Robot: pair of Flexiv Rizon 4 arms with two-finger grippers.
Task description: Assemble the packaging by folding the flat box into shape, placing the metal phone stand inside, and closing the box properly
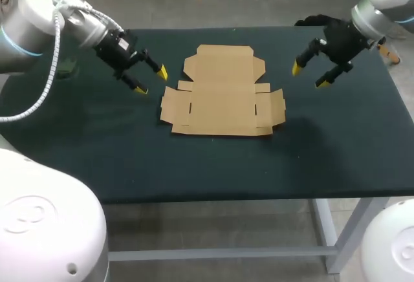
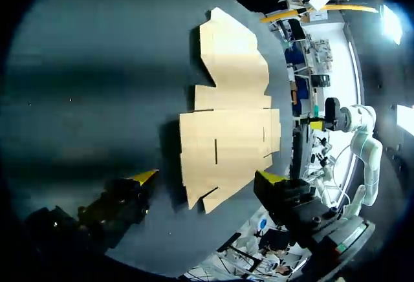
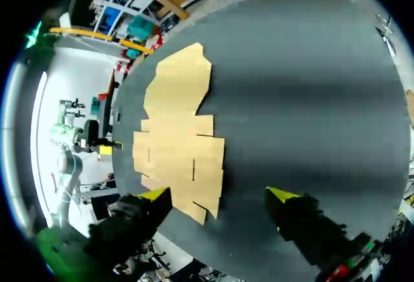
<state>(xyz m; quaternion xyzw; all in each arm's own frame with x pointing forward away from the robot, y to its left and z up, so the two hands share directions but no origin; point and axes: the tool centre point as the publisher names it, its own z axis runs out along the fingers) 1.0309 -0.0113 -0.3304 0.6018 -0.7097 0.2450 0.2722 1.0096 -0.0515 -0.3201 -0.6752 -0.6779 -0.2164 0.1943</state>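
The biggest thing is the dark green cloth-topped table (image 1: pixel 194 165). On it lies the flat brown cardboard box (image 1: pixel 223 97), and I place everything else from that box.

My grey left arm (image 1: pixel 39 17) comes in from the box's left side. My grey right arm (image 1: pixel 388 4) comes in from the box's right side. Neither one reaches over the box.

The box is not folded yet. All its flaps lie flat on the cloth. Its long way runs side to side, from one arm toward the other. Its lid part sticks out on the far side, away from me.

My left claw with two yellow-tipped fingers (image 1: pixel 151 81) is just beside the box's left end and does not touch it. The fingers are spread wide with nothing between them. In the left wrist view the box (image 2: pixel 229 133) lies straight ahead of that claw (image 2: pixel 207 176).

My right claw with two yellow-tipped fingers (image 1: pixel 308 76) is near the box's right end. It is also spread wide and holds nothing. In the right wrist view the box (image 3: pixel 178 146) lies ahead of this claw (image 3: pixel 217 193), a bit toward one finger.

I think both claws are about as near, one to each short end. So each can lift the flap on its own side.

I cannot see the metal phone stand in any view.
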